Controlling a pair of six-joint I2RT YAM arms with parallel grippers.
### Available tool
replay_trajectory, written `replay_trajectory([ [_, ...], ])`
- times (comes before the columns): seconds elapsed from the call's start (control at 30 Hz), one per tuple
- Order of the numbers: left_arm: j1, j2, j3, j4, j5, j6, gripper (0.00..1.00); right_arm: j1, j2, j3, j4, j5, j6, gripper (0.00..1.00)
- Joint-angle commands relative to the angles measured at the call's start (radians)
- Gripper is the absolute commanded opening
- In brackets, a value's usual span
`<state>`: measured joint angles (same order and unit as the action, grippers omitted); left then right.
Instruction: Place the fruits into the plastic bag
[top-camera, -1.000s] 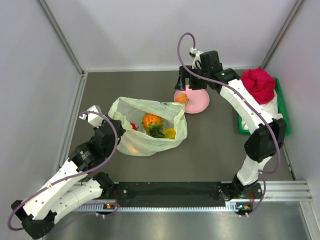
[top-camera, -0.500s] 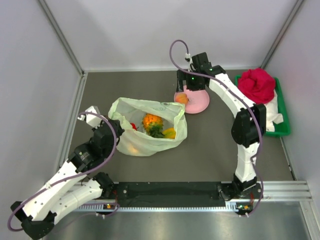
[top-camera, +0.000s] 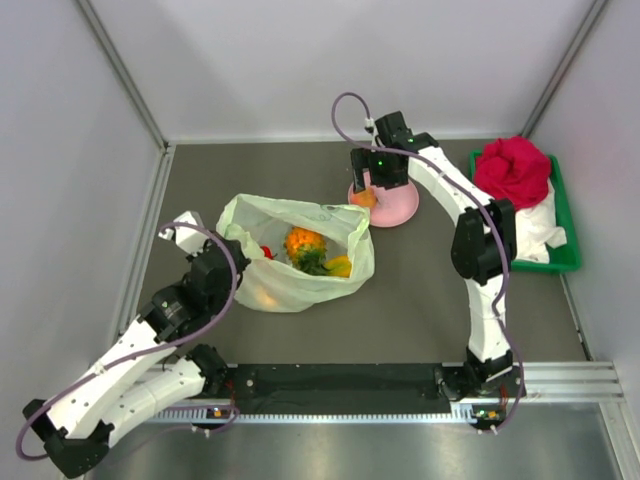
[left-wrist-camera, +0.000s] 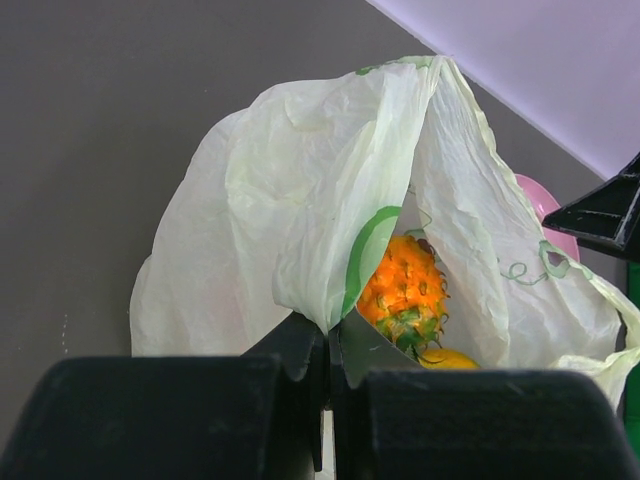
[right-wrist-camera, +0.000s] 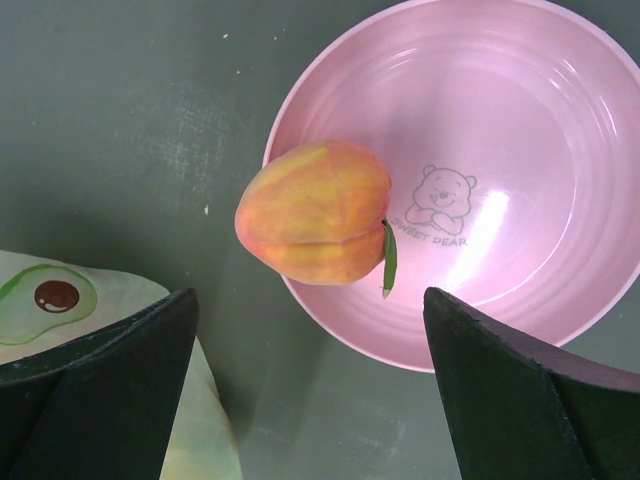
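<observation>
Thin crinkled translucent plastic bag (left-wrist-camera: 260, 200), glossy smooth pink plate (right-wrist-camera: 540, 120), matt grey table (right-wrist-camera: 120, 100), bumpy orange pineapple (left-wrist-camera: 402, 285)

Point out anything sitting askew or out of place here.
One round orange-yellow fruit perches on the rim of the shallow pink plastic plate, partly overhanging the dark grey table instead of resting in the middle. Nothing looks spilled or damaged.

A dark grey matte tabletop (top-camera: 420, 300) sits boxed in by plain, pale panels: a back wall (top-camera: 340, 60), a left wall (top-camera: 55, 200) and a right wall (top-camera: 612, 150). Silvery metal struts (top-camera: 122, 75) line the corners, and a ribbed rail (top-camera: 575, 380) crosses the near edge. The light looks soft and even, perhaps from overhead.
</observation>
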<state>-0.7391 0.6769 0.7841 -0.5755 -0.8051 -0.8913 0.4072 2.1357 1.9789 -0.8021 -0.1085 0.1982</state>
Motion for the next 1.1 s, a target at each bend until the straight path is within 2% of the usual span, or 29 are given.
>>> replay_trajectory([
  [0.0, 0.004, 0.023, 0.014, 0.055, -0.006, 0.023, 0.00, -0.011, 0.013, 0.052, 0.011, 0.021, -0.026, 0.94],
  [0.83, 0.010, 0.041, 0.012, 0.051, 0.007, 0.011, 0.00, 0.019, 0.239, 0.233, -0.042, 0.039, 0.009, 0.92],
  [1.07, 0.012, 0.030, 0.009, 0.037, 0.007, 0.011, 0.00, 0.021, 0.256, 0.239, -0.034, 0.027, 0.018, 0.91],
])
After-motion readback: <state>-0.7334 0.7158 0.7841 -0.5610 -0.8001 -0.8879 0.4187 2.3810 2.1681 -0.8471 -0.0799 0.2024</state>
